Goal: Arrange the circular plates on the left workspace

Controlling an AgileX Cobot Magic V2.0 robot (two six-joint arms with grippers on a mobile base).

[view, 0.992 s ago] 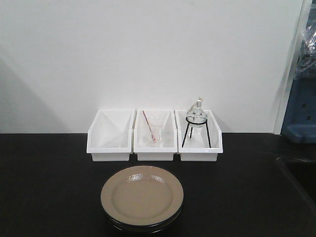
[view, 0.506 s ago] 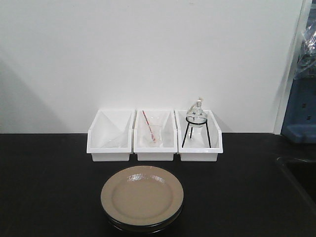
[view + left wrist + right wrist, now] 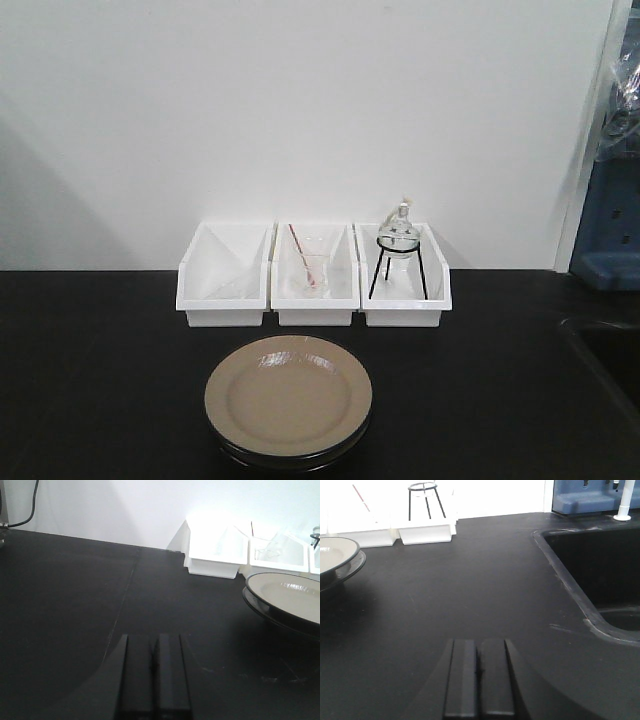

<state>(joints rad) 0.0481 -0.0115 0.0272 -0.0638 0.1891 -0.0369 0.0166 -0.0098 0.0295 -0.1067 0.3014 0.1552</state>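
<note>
Two circular plates are stacked, tan top plate (image 3: 288,398) over a lower one showing only its dark rim (image 3: 290,458), on the black countertop (image 3: 90,370) in front of the middle white bin. The stack shows at the right edge of the left wrist view (image 3: 287,595) and the left edge of the right wrist view (image 3: 335,560). My left gripper (image 3: 154,639) is shut and empty, low over the counter left of the plates. My right gripper (image 3: 479,642) is shut and empty, right of the plates. Neither gripper shows in the front view.
Three white bins stand at the back: an empty one (image 3: 225,275), one with a glass funnel and rod (image 3: 315,272), one with a flask on a black tripod (image 3: 402,262). A recessed black sink (image 3: 600,575) lies at the right. A seam (image 3: 125,595) runs across the left counter.
</note>
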